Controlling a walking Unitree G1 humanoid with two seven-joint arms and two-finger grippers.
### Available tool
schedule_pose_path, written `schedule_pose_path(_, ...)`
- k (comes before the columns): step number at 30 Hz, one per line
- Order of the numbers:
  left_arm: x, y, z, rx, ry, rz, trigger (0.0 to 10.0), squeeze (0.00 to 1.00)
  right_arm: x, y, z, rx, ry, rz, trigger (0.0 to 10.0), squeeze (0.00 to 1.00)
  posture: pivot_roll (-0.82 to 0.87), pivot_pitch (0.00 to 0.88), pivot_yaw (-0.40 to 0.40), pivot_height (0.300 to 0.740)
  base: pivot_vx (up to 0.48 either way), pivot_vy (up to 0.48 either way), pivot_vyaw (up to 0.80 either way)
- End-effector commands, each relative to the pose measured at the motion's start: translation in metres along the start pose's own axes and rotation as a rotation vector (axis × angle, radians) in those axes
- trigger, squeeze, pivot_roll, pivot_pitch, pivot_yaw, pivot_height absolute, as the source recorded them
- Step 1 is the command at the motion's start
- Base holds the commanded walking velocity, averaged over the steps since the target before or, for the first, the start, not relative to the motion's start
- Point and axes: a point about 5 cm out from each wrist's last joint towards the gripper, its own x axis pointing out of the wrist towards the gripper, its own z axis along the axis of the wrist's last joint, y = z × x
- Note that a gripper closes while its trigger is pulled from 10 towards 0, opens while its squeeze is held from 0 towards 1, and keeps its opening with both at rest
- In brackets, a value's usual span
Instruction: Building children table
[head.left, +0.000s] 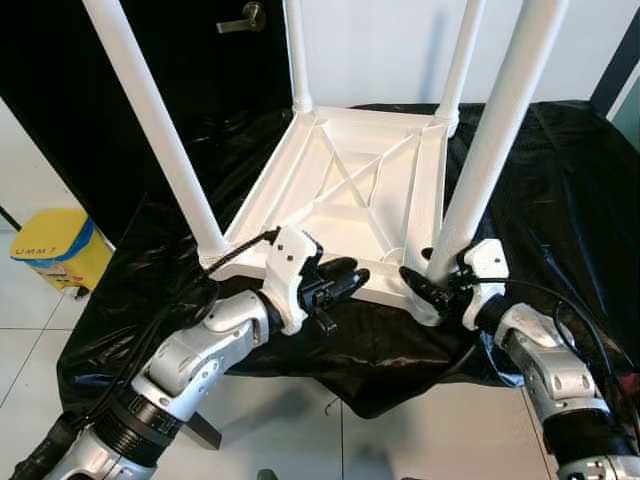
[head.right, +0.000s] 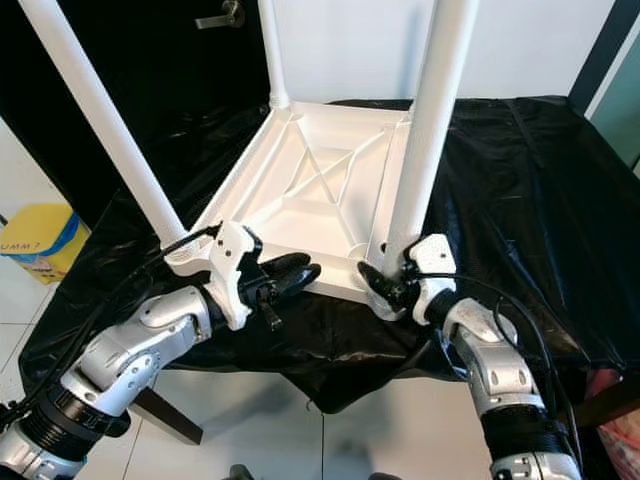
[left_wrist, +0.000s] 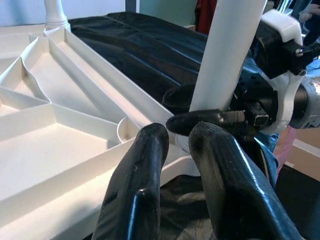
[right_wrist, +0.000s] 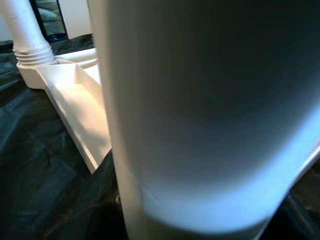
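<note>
Right gripper (head.left: 425, 285) jaws clamped round near leg (head.left: 490, 150) at its socket, left gripper (head.left: 345, 280) jaws narrow, empty beside tabletop (head.left: 340, 190) rim — risk of leg cross-threading if tilted.

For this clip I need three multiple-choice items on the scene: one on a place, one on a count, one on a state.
1. Where does the right end effector sit?
A. at the foot of the near right leg
B. on the door handle
C. over the yellow bin

2. How many legs stand in the white tabletop?
A. two
B. three
C. four

3. How does the tabletop lie on the black sheet?
A. upright
B. upside down, ribs showing
C. on its edge

Key:
1 A, its fingers clasp the near right leg just above the socket.
2 C, one leg rises from each corner.
3 B, the cross-braced underside faces up and the legs point upward.
</note>
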Motion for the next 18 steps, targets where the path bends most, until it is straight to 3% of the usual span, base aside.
schedule_pose_path(1, -0.002, -0.01, 0.001, 0.012, 0.01, -0.237, 10.0, 0.0, 0.003, 0.008, -0.007, 0.008, 0.033, 0.063, 0.0, 0.0, -0.09, 0.023, 0.017, 0.74, 0.0, 0.0, 0.0)
schedule_pose_path(5, -0.002, -0.01, 0.001, 0.011, 0.008, -0.234, 10.0, 0.0, 0.001, 0.006, -0.008, 0.008, 0.036, 0.063, 0.0, 0.0, -0.09, 0.021, 0.016, 0.74, 0.0, 0.0, 0.0)
schedule_pose_path(6, -0.003, -0.01, 0.001, 0.009, 0.007, -0.231, 10.0, 0.0, -0.001, 0.004, -0.008, 0.009, 0.042, 0.057, 4.6, 0.0, -0.09, 0.017, 0.019, 0.74, 0.0, 0.0, 0.0)
schedule_pose_path(7, -0.003, -0.01, -0.001, 0.007, 0.009, -0.228, 10.0, 0.0, -0.002, 0.002, -0.01, 0.009, 0.05, 0.047, 10.0, 0.0, -0.1, 0.014, 0.02, 0.74, 0.0, 0.0, 0.0)
schedule_pose_path(18, -0.004, -0.009, -0.002, 0.009, 0.012, -0.221, 10.0, 0.0, 0.0, 0.001, -0.01, 0.031, 0.021, -0.028, 10.0, 0.0, -0.09, 0.006, 0.004, 0.74, 0.0, 0.0, 0.0)
